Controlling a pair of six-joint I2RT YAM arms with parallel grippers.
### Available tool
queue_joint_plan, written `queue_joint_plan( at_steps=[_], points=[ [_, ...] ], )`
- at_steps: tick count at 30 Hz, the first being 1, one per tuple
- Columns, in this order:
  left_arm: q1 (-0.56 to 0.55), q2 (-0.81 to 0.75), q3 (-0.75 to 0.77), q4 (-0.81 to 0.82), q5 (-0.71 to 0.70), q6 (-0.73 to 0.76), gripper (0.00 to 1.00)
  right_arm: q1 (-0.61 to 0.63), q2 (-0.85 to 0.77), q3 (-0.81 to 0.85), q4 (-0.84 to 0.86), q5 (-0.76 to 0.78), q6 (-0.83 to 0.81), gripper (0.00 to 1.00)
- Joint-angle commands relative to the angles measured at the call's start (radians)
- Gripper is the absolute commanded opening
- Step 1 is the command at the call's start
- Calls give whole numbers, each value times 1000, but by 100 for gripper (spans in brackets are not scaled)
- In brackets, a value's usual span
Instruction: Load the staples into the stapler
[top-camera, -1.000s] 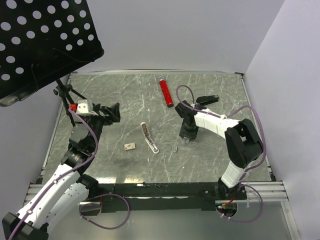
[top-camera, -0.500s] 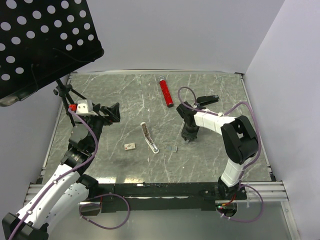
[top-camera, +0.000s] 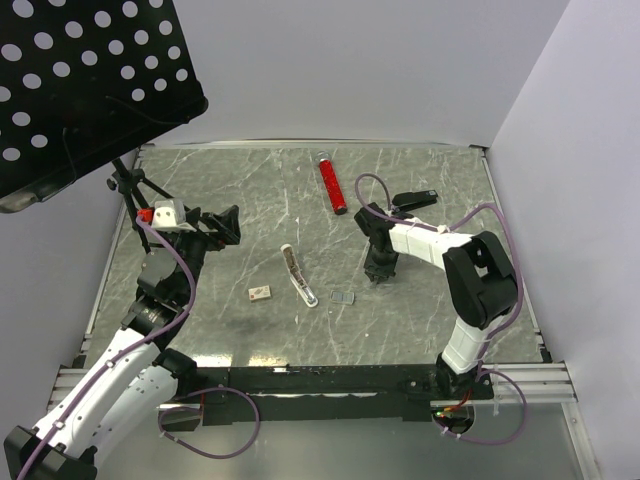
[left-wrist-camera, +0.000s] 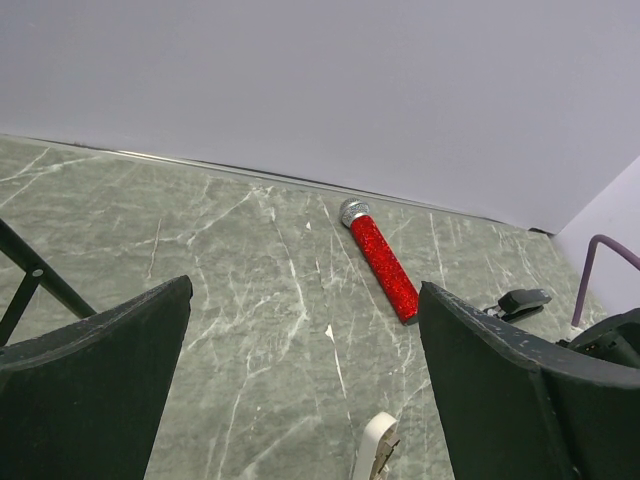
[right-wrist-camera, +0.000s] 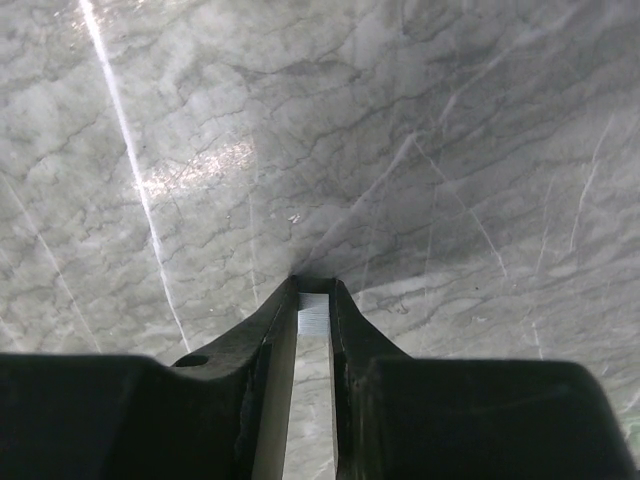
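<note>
Silver-grey and finely ridged, the staple strip (right-wrist-camera: 314, 313) sits pinched between the tips of the right gripper (top-camera: 380, 274). The wrist view shows its two black fingers (right-wrist-camera: 268, 345) drawn close together on either side of the strip, low over the marble tabletop (top-camera: 250, 190). Whether the strip has left the surface I cannot tell. In the overhead view a small grey flat piece (top-camera: 343, 297) lies on the table just to the left of that gripper; it may be a second strip, but it is too small to say. The black stapler (top-camera: 414, 199) lies near the right arm on its far side, apart from the gripper, and looks shut. The left gripper (left-wrist-camera: 305, 400) hangs with its fingers spread wide and nothing between them, well apart from the stapler and aimed toward the red tube (top-camera: 332, 184). A small beige box piece (top-camera: 259, 293) and a slim white-and-brown object (top-camera: 298, 275) lie between the two arms. I judge the step in hand to be the pick-up of the staples, with loading not yet begun. The next move calls for a clean lift without letting the thin strip twist in the grip. The strip must then travel back to the stapler, whose magazine will probably have to be opened and steadied first.
</note>
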Motion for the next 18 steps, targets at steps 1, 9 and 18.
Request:
queue_joint_plan(
  at_steps=[1,9,18],
  points=[
    [-5,-6,-5,38,11,2,99,2,-30,-8,17,-15,-103,15],
    [-5,9,-3,37,11,-2,99,58,-119,61,27,-24,-355,13],
    [-5,29,-2,28,-19,-21,99,256,-115,153,152,-47,-525,15]
  ],
)
